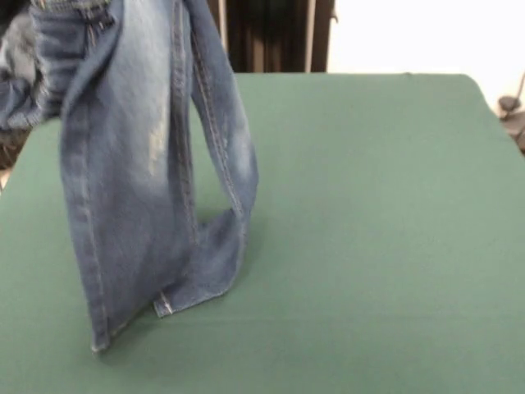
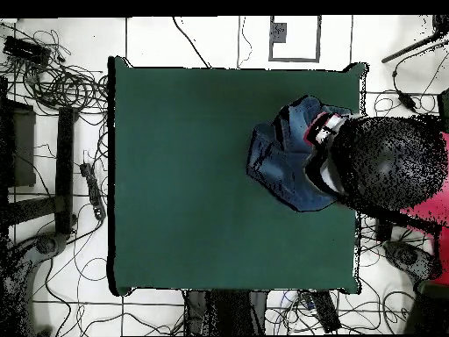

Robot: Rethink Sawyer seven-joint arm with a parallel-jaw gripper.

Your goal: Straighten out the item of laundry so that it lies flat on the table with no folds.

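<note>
While the jeans (image 1: 139, 164) were hung in the air, their upper part ran out of the top of the front view, so that the point of the grasp was not shown there. They were seen at the left of that view, both legs dangling side by side, with the faded pale patch facing the camera. Only the leg ends were laid on the table (image 1: 369, 246), the hems being bent onto the green top at the near left, and one cuff was turned outward. In the overhead view the jeans (image 2: 281, 158) were bunched near the right edge of the table (image 2: 193, 175), close to its far right corner, and were partly covered by the arm (image 2: 386, 162), which reached in from the right. The gripper itself was in sight there, its fingers pinched on the denim. Cables (image 2: 61, 88) were strewn over the floor to the left of the table.
</note>
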